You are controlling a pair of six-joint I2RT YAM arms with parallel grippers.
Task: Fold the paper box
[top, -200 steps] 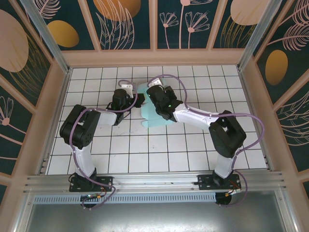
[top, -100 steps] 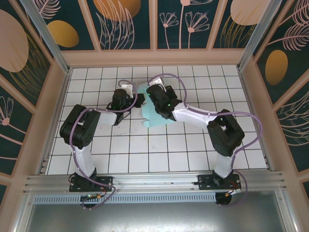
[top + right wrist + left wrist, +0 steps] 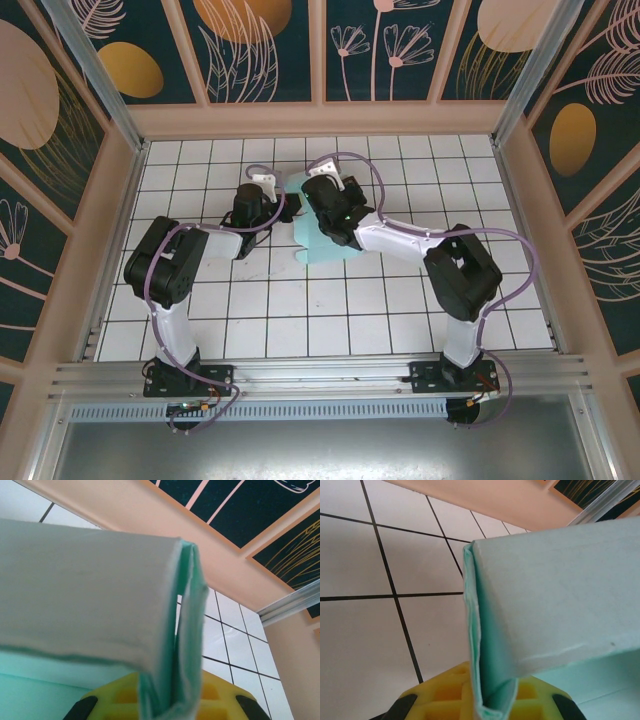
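Observation:
The paper box [image 3: 326, 250] is pale mint-green card lying mid-table, partly folded, its far end hidden under both wrists. In the left wrist view a doubled-over side wall of the paper box [image 3: 550, 605] stands upright, and my left gripper [image 3: 490, 705] is shut on its lower edge between the yellow pads [image 3: 440, 695]. The right wrist view mirrors this. There the paper box [image 3: 85, 595] has its other folded wall pinched in my right gripper [image 3: 171, 705]. From above, the left gripper [image 3: 278, 196] and right gripper [image 3: 316, 196] sit close together at the box's far end.
White tiled table [image 3: 300, 320] with black grid lines, ringed by a peach-coloured wall [image 3: 320, 120] at the back and sides. An aluminium rail [image 3: 320, 375] runs along the near edge by the arm bases. Open tiles lie in front of the box.
The right arm's elbow and forearm have crept a little to the left, and the box's near flap shifted slightly with it. The left arm has stayed put.

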